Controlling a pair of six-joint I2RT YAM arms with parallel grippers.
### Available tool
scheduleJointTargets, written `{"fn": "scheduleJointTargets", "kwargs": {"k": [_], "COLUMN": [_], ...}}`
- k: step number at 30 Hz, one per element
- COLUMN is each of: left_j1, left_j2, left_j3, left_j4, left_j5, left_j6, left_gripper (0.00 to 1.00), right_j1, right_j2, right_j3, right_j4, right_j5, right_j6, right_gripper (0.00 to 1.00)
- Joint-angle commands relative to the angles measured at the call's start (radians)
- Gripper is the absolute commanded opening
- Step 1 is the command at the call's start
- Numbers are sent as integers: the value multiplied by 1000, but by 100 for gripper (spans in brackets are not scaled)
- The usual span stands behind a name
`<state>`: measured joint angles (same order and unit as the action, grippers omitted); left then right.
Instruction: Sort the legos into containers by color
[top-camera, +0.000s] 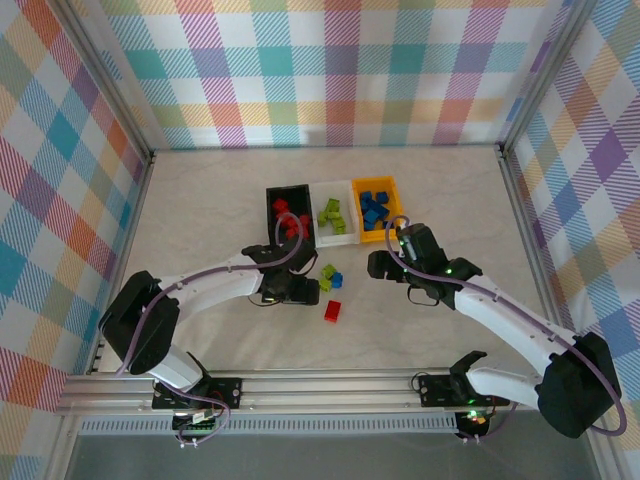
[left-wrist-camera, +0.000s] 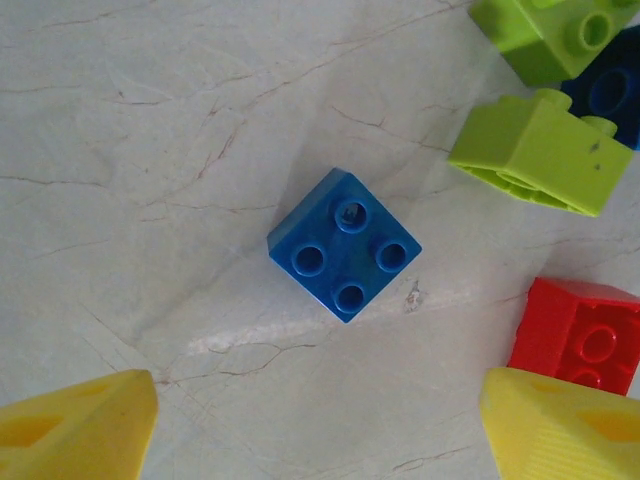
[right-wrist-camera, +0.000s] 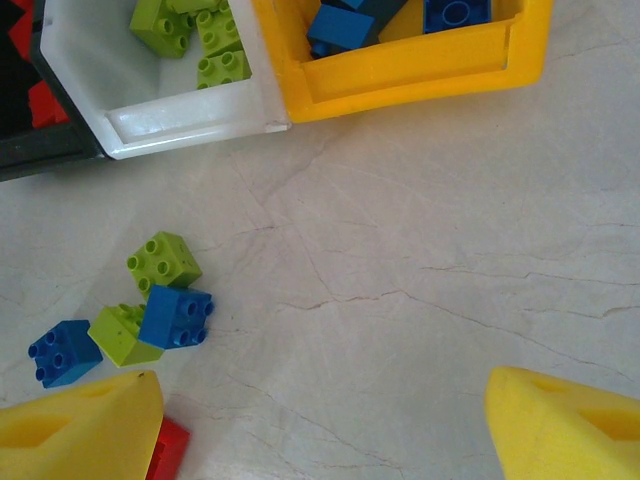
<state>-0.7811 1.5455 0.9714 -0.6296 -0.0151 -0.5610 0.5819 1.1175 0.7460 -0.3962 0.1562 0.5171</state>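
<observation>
Three containers stand in a row: black (top-camera: 271, 215) holding red legos, white (top-camera: 346, 193) holding green ones, orange-yellow (top-camera: 357, 215) holding blue ones. In front of them lie loose legos: two lime green (right-wrist-camera: 164, 262) (right-wrist-camera: 122, 335), two blue (right-wrist-camera: 176, 316) (right-wrist-camera: 64, 352) and a red one (top-camera: 332, 311). My left gripper (left-wrist-camera: 320, 420) hangs open over the table, a blue brick (left-wrist-camera: 345, 245) lying studs-up just ahead of its yellow fingers (left-wrist-camera: 80, 425). My right gripper (right-wrist-camera: 320, 420) is open over bare table, right of the loose bricks and short of the orange-yellow bin (right-wrist-camera: 400, 85).
Plaid walls close in the table at the back and both sides. Beside the left gripper's right finger lies a red brick (left-wrist-camera: 580, 335), with green bricks (left-wrist-camera: 535, 150) beyond it. Bare marble surface spreads to the right of the right gripper.
</observation>
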Motion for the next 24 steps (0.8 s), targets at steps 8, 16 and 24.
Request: {"fn": "scheduleJointTargets", "kwargs": {"k": [8, 16, 24], "left_j1": [25, 36, 36], "left_j2": [133, 202, 189], "left_j3": [61, 86, 48], "left_j4": [81, 78, 69], "left_j5": [12, -10, -6], "left_j6": [-6, 7, 11], "left_gripper": [80, 66, 44], "right_j1": [-6, -7, -6], "right_j2": [-18, -24, -9], "right_j3": [-4, -11, -8], "right_j4": [5, 11, 23], "right_j5": [-4, 0, 4], "right_j6": [8, 5, 4], "right_gripper": [84, 84, 84]}}
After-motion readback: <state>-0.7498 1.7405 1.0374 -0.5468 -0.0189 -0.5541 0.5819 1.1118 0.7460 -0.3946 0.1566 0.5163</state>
